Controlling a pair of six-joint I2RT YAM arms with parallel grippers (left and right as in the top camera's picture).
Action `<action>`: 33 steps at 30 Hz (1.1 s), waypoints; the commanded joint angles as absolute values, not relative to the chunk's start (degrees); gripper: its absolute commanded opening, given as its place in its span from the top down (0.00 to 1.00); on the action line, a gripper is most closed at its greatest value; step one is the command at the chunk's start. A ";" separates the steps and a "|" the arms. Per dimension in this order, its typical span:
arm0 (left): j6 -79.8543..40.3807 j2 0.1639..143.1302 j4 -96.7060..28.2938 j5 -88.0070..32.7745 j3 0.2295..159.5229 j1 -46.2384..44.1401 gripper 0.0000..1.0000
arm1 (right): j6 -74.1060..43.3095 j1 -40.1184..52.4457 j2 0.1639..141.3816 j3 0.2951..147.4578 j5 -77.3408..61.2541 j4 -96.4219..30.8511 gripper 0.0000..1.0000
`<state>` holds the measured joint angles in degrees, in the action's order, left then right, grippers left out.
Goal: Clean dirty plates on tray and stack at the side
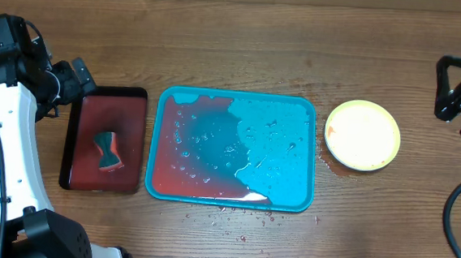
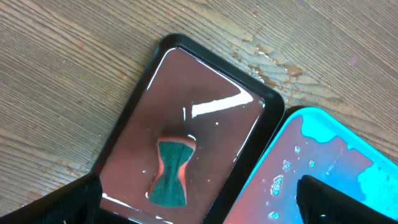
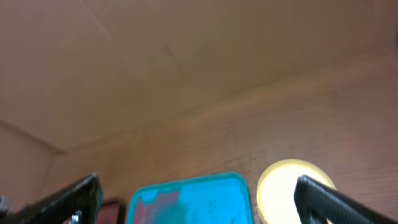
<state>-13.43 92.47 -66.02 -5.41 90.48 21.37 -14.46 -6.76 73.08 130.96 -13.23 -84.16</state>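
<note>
The turquoise tray lies mid-table, wet, with reddish water pooled over its left half; no plate is on it. A yellow-green plate with a whitish centre sits on the table right of the tray; whether other plates lie under it I cannot tell. The light blue and cream plates are not seen. My left gripper is open and empty, above the small dark red tray. My right gripper is open and empty, raised at the far right, away from the plate and the tray.
A black-rimmed dark red tray with reddish water stands left of the turquoise tray and holds a green-and-orange sponge, also in the left wrist view. Water drops and red stains lie on the wood around the tray.
</note>
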 commanded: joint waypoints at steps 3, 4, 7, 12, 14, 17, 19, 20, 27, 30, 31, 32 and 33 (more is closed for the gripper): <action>-14.22 92.58 -65.95 -5.98 90.89 20.82 0.00 | -5.67 -2.61 61.45 107.77 -11.62 -65.84 0.00; -14.22 92.58 -65.95 -5.98 90.89 20.82 0.00 | -3.92 -1.85 58.72 101.84 -11.60 -61.34 0.00; -14.22 92.58 -65.95 -5.98 90.89 20.82 0.00 | 0.69 -0.21 48.51 80.12 -11.60 -46.09 0.00; -14.22 92.58 -65.95 -5.98 90.89 20.82 0.00 | 0.60 -0.14 34.79 52.36 -11.66 -26.65 0.00; -14.22 92.58 -65.95 -5.98 90.89 20.82 0.00 | 0.47 0.25 29.30 42.24 -11.64 -19.16 0.00; -14.22 92.58 -65.95 -6.00 90.89 20.82 0.00 | 0.47 1.04 21.78 29.54 -11.62 -9.93 0.00; -14.22 92.58 -65.95 -5.98 90.89 20.82 0.00 | 0.47 1.72 17.19 22.48 -11.62 -5.13 0.00; -14.22 92.58 -65.95 -5.98 90.89 20.82 0.00 | 0.47 2.04 15.53 19.88 -11.62 -3.44 0.00; -14.22 92.58 -65.95 -5.98 90.89 20.82 0.00 | 0.49 3.92 7.29 7.16 -11.53 1.37 0.00; -14.22 92.58 -65.95 -6.00 90.89 20.82 0.00 | 0.47 4.16 6.33 4.75 -11.40 1.52 0.00; -14.22 92.58 -65.95 -5.98 90.89 20.82 0.00 | 0.47 4.16 5.98 3.99 -11.42 1.54 0.00; -14.22 92.58 -65.95 -6.00 90.89 20.82 0.00 | 0.47 4.16 5.54 3.16 -11.42 1.63 0.00; -14.22 92.58 -65.95 -5.98 90.89 20.82 0.00 | 0.47 4.19 4.97 2.24 -11.46 1.93 0.00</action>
